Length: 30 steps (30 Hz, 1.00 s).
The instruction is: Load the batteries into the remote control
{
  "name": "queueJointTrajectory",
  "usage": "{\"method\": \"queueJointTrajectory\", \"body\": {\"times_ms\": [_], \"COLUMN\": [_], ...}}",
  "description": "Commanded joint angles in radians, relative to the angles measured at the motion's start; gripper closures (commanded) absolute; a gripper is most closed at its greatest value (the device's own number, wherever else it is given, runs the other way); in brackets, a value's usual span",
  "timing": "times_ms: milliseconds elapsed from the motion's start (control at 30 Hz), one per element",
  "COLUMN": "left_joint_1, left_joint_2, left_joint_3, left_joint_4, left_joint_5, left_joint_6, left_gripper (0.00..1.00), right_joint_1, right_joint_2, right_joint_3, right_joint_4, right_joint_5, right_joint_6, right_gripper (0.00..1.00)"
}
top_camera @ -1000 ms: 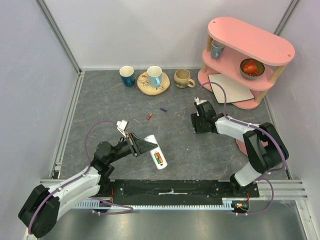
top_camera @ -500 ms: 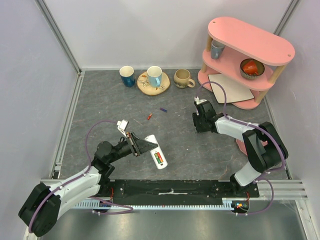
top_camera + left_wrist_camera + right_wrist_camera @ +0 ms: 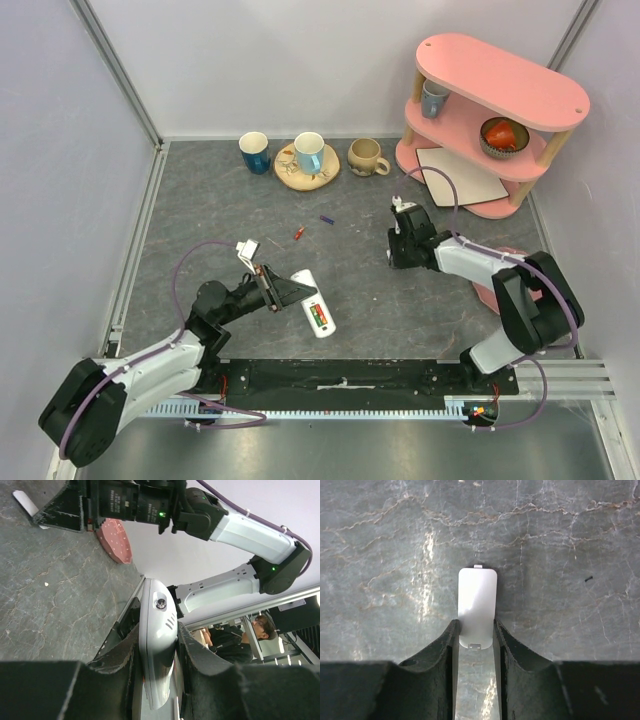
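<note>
Grey veined tabletop (image 3: 220, 210) — lilac walls (image 3: 300, 70) — remote control (image 3: 316, 312)

Grey marbled table (image 3: 200, 210). Top centre: blue mug (image 3: 254, 152), wooden coaster (image 3: 292, 180) w/ lt-blue mug (image 3: 309, 152), tan mug (image 3: 366, 157). Upper right: pink shelf (image 3: 490, 90). Centre: red battery (image 3: 298, 233), blue battery (image 3: 326, 218). White cover (image 3: 477, 600) flat, mid right-wrist view.

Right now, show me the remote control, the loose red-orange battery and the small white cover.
remote control (image 3: 311, 302): top view, white body beside its battery bay.
red-orange battery (image 3: 298, 233): top view, middle of the cell.
white cover (image 3: 477, 602): right wrist view, centre of its flat face.
</note>
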Motion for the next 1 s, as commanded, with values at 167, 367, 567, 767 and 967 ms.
{"method": "queueJointTrajectory", "body": {"times_ms": [167, 367, 567, 767, 967], "left_joint_1": [0.0, -0.002, -0.007, -0.025, -0.066], "left_joint_2": [0.046, 0.153, 0.285, 0.393, 0.382], "left_joint_3": [0.07, 0.101, 0.124, 0.155, 0.181], "left_joint_4": [0.044, 0.131, 0.283, 0.314, 0.192], "left_joint_5": [-0.064, -0.115, -0.138, -0.153, -0.225], "left_joint_6": [0.022, 0.007, -0.005, -0.03, -0.016], "left_gripper": [0.98, 0.98, 0.98, 0.98, 0.98], "right_joint_1": [0.017, 0.092, 0.213, 0.385, 0.499], "right_joint_2": [-0.34, -0.586, -0.686, -0.66, -0.554], "right_joint_3": [-0.008, 0.021, 0.114, 0.206, 0.26], "right_joint_4": [-0.097, -0.214, -0.366, -0.449, -0.483], "right_joint_5": [-0.093, -0.176, -0.214, -0.222, -0.188], "right_joint_6": [0.043, 0.044, 0.04, 0.052, 0.072], "right_gripper": [0.86, 1.0, 1.0, 1.0, 1.0]}}
